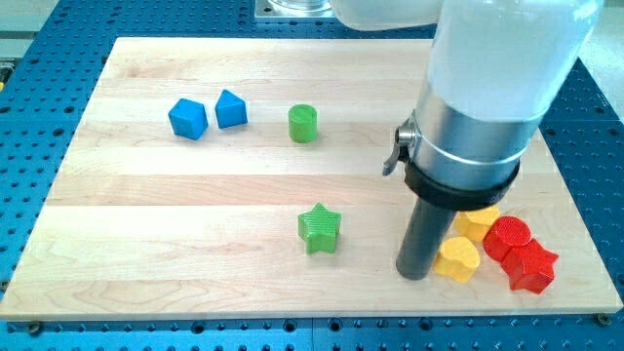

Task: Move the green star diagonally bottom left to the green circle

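Observation:
The green star (319,229) lies on the wooden board (146,214), below the middle. The green circle (303,124), a short cylinder, stands near the view's top centre, straight above the star. My tip (413,272) is the lower end of the dark rod. It rests on the board to the right of the star, with a clear gap between them. It stands right against the left side of a yellow block (457,258).
A blue cube (187,118) and a blue triangular block (231,108) sit at the top left. A second yellow block (478,222), a red cylinder (508,237) and a red star (531,266) cluster at the bottom right by the rod.

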`<state>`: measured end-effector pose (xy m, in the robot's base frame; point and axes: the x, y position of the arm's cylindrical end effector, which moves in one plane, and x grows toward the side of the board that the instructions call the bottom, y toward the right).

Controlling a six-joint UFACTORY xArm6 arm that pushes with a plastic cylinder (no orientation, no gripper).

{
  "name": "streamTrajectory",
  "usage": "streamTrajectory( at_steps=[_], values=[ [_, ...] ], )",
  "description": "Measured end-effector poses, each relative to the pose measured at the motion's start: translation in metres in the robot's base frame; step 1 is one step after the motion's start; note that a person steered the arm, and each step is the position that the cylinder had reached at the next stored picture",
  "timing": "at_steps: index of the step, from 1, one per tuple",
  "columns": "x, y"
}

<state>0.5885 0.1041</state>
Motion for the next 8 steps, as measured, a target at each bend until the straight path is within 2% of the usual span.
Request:
streamTrajectory(
  at_steps=[3, 5, 8],
  values=[
    [-0.001, 0.046],
    [0.011, -0.073],
    [0.011, -0.069]
  ],
)
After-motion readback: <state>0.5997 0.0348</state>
